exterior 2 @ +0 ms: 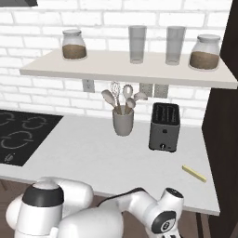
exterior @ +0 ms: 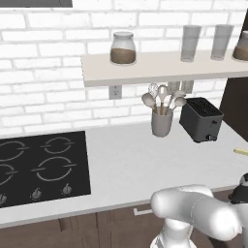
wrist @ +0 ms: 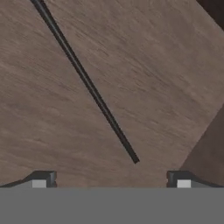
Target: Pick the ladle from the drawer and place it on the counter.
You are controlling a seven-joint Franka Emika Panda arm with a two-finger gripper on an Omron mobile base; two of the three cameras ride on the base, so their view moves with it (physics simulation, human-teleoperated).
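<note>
One broad, smooth grey-white counter [exterior 2: 93,153] runs below a white brick wall [exterior: 43,72], which carries no readable writing or labels. A black stovetop [exterior: 43,167] with four ring burners is set into the counter's left part. Above hangs a beige shelf [exterior 2: 125,69] holding two lidded glass jars of brown grains and two clear tumblers. The white arm [exterior 2: 93,218] folds low in front of the counter edge, elbow up, reaching down below the worktop. A boxy dark toaster [exterior 2: 164,126] stands near a grey utensil crock [exterior 2: 123,122] with pale wooden spoons and a wire whisk. A small yellow stick [exterior 2: 194,173] lies near the counter's right end.

In the hand view the ladle [wrist: 87,83] — a slim dark stem — lies diagonally on the brown wood-grain drawer floor [wrist: 157,74], its end just ahead of the gripper [wrist: 111,181]. The jaws stand wide apart, holding nothing.
</note>
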